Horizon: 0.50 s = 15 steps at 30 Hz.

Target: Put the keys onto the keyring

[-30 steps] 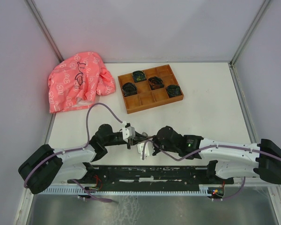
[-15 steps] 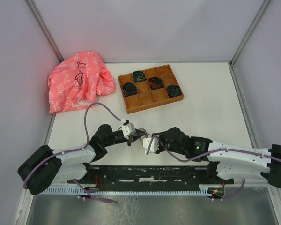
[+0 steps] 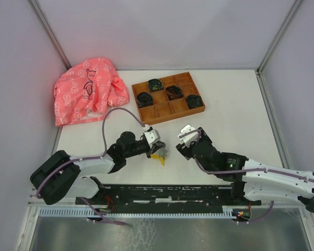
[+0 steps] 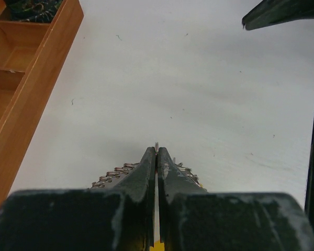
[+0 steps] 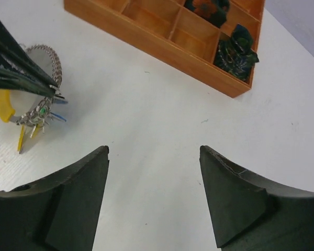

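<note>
My left gripper (image 3: 158, 149) is shut on the keyring (image 3: 159, 153), holding it just above the table in front of the arm bases. In the left wrist view the fingers (image 4: 146, 172) press together on a thin metal edge (image 4: 156, 146), and chain links (image 4: 114, 173) show on both sides. In the right wrist view the keyring (image 5: 51, 57) hangs from those fingers with a yellow tag (image 5: 5, 107), a speck of green (image 5: 42, 111) and a thin blue key part (image 5: 57, 118). I cannot make out a black key. My right gripper (image 5: 154, 151) is open and empty, to the right of the keyring and apart from it.
A wooden compartment tray (image 3: 170, 117) with dark coiled bundles (image 3: 171, 92) sits at the back centre; its near wall (image 5: 146, 46) lies ahead of the right gripper. A pink patterned cloth (image 3: 86, 94) lies at the back left. Grey walls close off the table's sides.
The right gripper has opened and drawn back to the right, away from the keyring. The left gripper, still shut, has shifted the keyring slightly farther from the bases.
</note>
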Motion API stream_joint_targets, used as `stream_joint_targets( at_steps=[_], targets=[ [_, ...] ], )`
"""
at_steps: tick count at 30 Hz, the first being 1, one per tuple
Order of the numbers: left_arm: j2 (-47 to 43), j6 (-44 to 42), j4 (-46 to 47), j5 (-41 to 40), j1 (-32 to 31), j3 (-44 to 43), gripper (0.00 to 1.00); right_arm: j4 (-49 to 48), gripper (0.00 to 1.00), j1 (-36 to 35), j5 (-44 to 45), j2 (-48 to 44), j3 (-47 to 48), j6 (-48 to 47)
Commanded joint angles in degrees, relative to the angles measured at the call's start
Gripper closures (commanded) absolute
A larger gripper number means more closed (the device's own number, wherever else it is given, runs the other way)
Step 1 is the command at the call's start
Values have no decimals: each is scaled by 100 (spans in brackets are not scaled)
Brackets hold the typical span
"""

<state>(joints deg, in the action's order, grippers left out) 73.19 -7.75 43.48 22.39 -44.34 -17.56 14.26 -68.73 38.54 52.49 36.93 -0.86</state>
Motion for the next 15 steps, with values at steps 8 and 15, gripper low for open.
stream_joint_targets(
  at_steps=[8, 15],
  targets=[
    [878, -437, -933, -794, -345, -1014, 93, 38, 15, 9, 1522, -504, -132, 1645],
    [1563, -614, -1593, -899, -725, -1459, 85, 99, 9, 8, 1527, -1099, -340, 2191]
  ],
)
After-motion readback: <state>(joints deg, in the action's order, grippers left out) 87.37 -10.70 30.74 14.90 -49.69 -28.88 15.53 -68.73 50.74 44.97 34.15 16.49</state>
